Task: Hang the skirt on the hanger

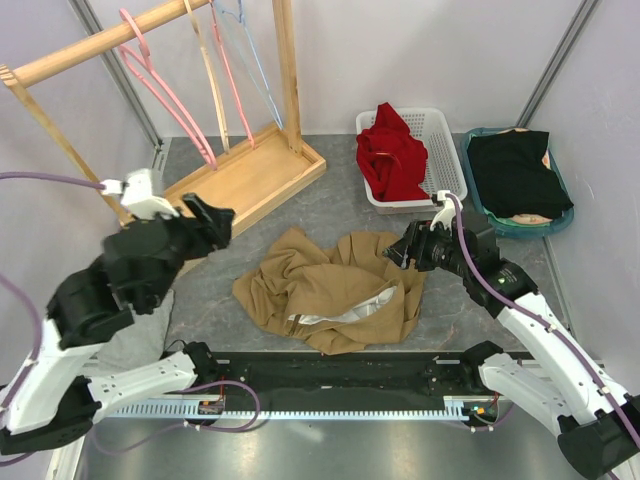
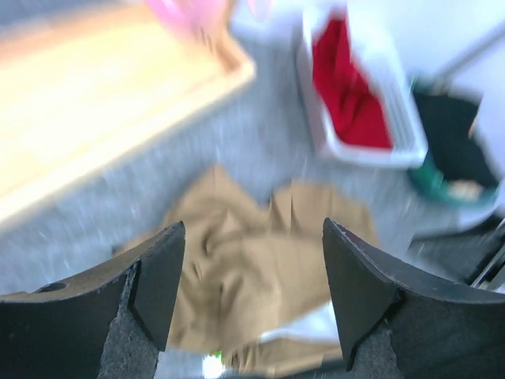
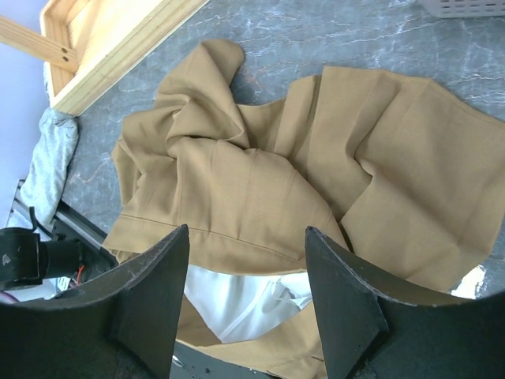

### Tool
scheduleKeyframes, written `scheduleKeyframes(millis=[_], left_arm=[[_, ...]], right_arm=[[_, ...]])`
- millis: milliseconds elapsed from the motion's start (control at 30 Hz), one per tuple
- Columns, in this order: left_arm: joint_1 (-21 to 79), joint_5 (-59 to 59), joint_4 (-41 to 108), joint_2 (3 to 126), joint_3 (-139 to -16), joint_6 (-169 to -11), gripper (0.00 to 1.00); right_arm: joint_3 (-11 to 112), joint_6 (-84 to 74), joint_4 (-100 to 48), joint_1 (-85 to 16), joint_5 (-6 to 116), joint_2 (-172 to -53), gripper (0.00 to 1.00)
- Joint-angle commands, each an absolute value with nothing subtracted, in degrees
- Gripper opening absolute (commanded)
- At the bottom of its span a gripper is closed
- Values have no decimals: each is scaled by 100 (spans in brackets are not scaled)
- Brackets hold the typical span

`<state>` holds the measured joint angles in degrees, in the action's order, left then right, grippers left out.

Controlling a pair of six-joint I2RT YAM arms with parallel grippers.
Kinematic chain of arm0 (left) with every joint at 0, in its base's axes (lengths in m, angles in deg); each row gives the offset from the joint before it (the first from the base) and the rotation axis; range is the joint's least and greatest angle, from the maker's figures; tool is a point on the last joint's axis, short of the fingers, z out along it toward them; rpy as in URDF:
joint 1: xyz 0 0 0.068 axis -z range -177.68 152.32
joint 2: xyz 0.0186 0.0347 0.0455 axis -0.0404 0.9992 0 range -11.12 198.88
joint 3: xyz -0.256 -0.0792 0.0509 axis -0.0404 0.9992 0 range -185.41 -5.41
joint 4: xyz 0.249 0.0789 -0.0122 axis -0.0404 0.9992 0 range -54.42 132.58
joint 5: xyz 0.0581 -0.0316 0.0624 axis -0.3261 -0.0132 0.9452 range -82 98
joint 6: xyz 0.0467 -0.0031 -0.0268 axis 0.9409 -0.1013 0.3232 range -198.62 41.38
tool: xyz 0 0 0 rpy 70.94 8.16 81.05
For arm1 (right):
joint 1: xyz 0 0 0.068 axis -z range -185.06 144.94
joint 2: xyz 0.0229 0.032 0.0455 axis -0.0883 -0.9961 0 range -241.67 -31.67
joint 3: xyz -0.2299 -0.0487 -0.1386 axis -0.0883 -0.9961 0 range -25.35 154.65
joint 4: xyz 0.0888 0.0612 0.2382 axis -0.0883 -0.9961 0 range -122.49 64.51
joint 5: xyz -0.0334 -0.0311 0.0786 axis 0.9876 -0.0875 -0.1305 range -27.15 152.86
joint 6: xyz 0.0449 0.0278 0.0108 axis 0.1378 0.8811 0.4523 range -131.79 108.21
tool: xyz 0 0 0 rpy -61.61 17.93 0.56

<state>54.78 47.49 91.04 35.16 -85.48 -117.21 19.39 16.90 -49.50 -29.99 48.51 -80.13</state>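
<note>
Black fingers of the left end effector (image 1: 214, 222) stand spread with nothing between them, raised over the desk's (image 1: 330, 205) left side, close to the near corner of the rack's wooden base (image 1: 250, 175). The right end effector (image 1: 400, 250) is also spread and empty, and hangs over the right part of the skirt (image 1: 320, 285).

The one tan skirt lies crumpled flat in the middle of the desk, with white lining showing at its near opening. Its near hem comes close to the black rail (image 1: 330, 375) along the desk's front edge. Bare grey surface lies between the skirt's far edge and the rack base, and between the skirt and the white basket (image 1: 442, 135).

Four hangers (image 1: 165, 95) hang from the rack's rail at the far left: two pink, one tan, one pale blue. There are two baskets at the far right. The white one holds a red garment (image 1: 392, 155), and the teal one (image 1: 470, 150) holds a black garment (image 1: 518, 170). One grey cloth (image 1: 140, 335) lies at the left edge.
</note>
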Motion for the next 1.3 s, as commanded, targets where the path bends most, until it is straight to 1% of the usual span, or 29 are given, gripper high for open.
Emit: scheduleKeyframes(millis=[0, 67, 167, 233, 367, 500, 567, 600, 700, 733, 800, 833, 933, 1100, 1267], left_arm=[[5461, 5783, 9192, 3826, -9372, -10949, 77], [5461, 5828, 8825, 3950, -9663, -10728, 77], [5461, 5442, 8219, 4091, -9769, -10227, 77], [5452, 5275, 8181, 4257, -9839, -10147, 77], [5452, 4950, 8076, 4495, -9831, -10051, 76], [5452, 4615, 7611, 4881, -10180, -9717, 76], [5435, 4667, 7469, 5283, -10401, -9498, 76], [5391, 4824, 7469, 5478, -10706, -9488, 76], [4935, 4756, 7749, 6144, -11366, -9794, 75], [4525, 4651, 7898, 6269, -11482, -9926, 73], [4153, 4344, 8005, 6620, -11675, -10278, 71], [3847, 4221, 8022, 6735, -11720, -10331, 70], [3476, 3904, 7979, 7086, -11869, -10481, 68], [3168, 3683, 7707, 7501, -12063, -10411, 67], [2816, 3718, 7627, 7764, -12116, -10472, 66]], right_arm=[[2010, 1766, -4616, -3011, 4668, -7965, 67], [2018, 1801, -4501, -3037, 4624, -7992, 67], [2202, 1775, -4300, -3055, 4624, -8175, 66], [2395, 1705, -4150, -3073, 4633, -8351, 65], [3342, 1354, -3921, -3169, 4686, -9140, 63], [3811, 1343, -3833, -3406, 4756, -9617, 62], [3750, 1414, -3649, -3538, 4809, -9679, 62], [3697, 1492, -3596, -3660, 4852, -9688, 62], [3478, 1563, -3481, -3942, 4958, -9697, 62], [3416, 1572, -3481, -4004, 5028, -9697, 62], [3258, 1590, -3481, -4144, 5081, -9679, 61], [3205, 1599, -3481, -4180, 5116, -9662, 61], [3021, 1625, -3490, -4250, 5178, -9574, 61], [2739, 1695, -3481, -4286, 5231, -9442, 61], [2572, 1757, -3428, -4312, 5266, -9433, 61]])
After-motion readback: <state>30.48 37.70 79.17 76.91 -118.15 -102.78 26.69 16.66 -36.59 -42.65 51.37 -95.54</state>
